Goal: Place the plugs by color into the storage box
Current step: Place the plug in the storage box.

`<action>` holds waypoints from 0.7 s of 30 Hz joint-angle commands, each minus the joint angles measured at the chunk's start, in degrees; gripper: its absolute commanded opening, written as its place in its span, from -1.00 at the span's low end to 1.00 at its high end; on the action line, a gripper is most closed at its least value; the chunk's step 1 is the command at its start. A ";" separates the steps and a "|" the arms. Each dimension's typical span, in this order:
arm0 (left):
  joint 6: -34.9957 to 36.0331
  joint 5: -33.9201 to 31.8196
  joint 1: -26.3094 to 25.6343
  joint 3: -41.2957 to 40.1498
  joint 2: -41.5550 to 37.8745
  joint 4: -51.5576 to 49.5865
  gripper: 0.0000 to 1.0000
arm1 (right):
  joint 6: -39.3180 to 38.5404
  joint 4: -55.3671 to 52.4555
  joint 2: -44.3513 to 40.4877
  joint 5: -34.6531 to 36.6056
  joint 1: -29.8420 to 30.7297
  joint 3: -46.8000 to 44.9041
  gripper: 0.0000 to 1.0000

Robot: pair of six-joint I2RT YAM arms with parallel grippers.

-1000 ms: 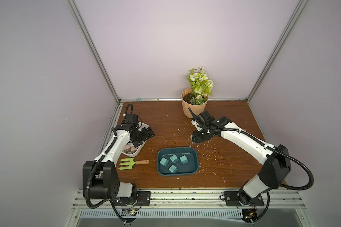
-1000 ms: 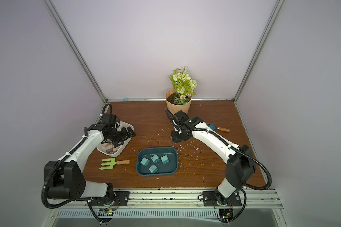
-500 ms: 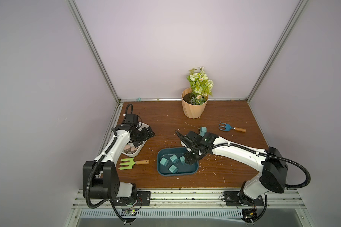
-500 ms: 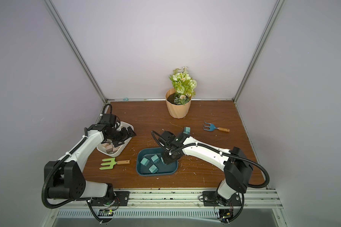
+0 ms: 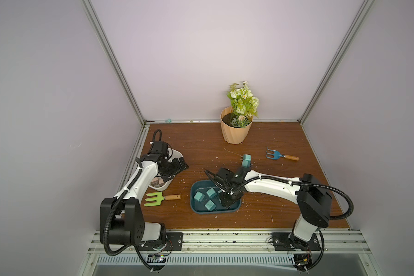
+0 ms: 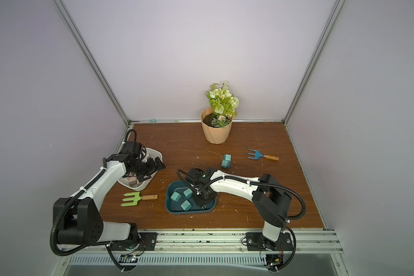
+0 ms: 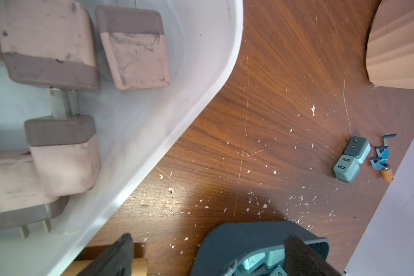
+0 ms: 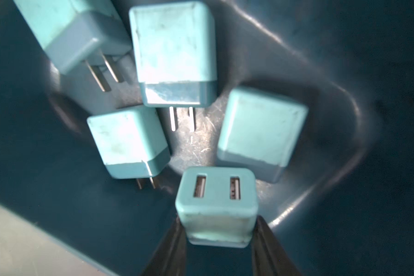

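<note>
Scuffed matt plastic teal plugs (image 8: 175, 52) — bright metal prongs (image 8: 172, 118). Smudged matt pink plugs (image 7: 134, 59). Glossy plastic teal tray (image 8: 320, 83), frosted white tray (image 7: 153, 119). Scratched wood-grain table (image 7: 273, 95).

I see matching pair: left arm (image 5: 142, 179), right arm (image 5: 270, 188), white shells, black joint housings (image 5: 314, 203). Black ribbed cables (image 5: 345, 203) loop outside, white zip ties (image 5: 260, 178). Left tool (image 5: 175, 170), right tool (image 5: 227, 202) black. Black base plates (image 5: 294, 241), bolted.

In both top views the right arm (image 5: 268, 188) hides the held plug (image 8: 216, 205), and the left arm (image 5: 141, 181) covers much of the white tray (image 5: 177, 154).
</note>
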 commanded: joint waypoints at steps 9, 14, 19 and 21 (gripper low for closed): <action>0.23 0.39 0.56 -0.42 -1.22 -0.42 0.98 | -3.24 -0.45 6.21 2.20 1.28 2.44 -0.40; 0.31 0.39 0.56 0.42 -0.57 -0.42 0.98 | -3.44 -1.48 6.95 2.00 1.31 3.45 -0.37; 0.49 0.43 0.58 1.22 0.18 -0.42 0.98 | -3.98 -3.79 6.08 2.43 1.40 6.24 -0.11; 0.58 0.34 0.54 1.58 0.36 -0.42 0.98 | -4.03 -5.96 4.72 3.80 1.28 9.18 0.01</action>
